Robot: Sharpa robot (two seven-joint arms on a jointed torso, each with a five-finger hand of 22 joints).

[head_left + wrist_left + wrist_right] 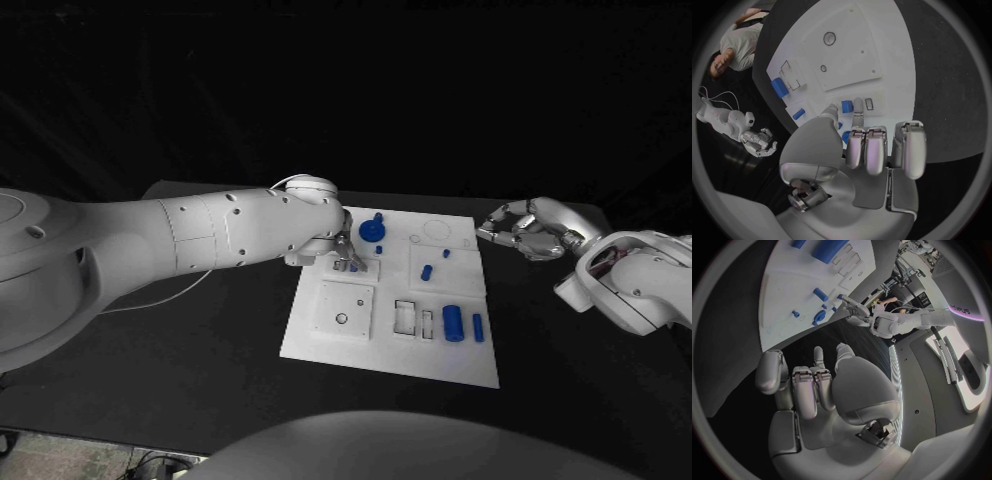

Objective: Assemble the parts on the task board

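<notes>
I see the matte black table (188,350) spreading out on every side — dark and plain. Off its left edge a thin white cable (170,292) loops across the black surface. At the near left corner, past the tabletop, a strip of pale speckled floor (65,455) shows.

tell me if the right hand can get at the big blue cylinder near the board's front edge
Probably yes. The right hand hovers off the board's right side holding nothing, and the big blue cylinder lies exposed near that edge. The left hand works farther back, out of the path.
</notes>
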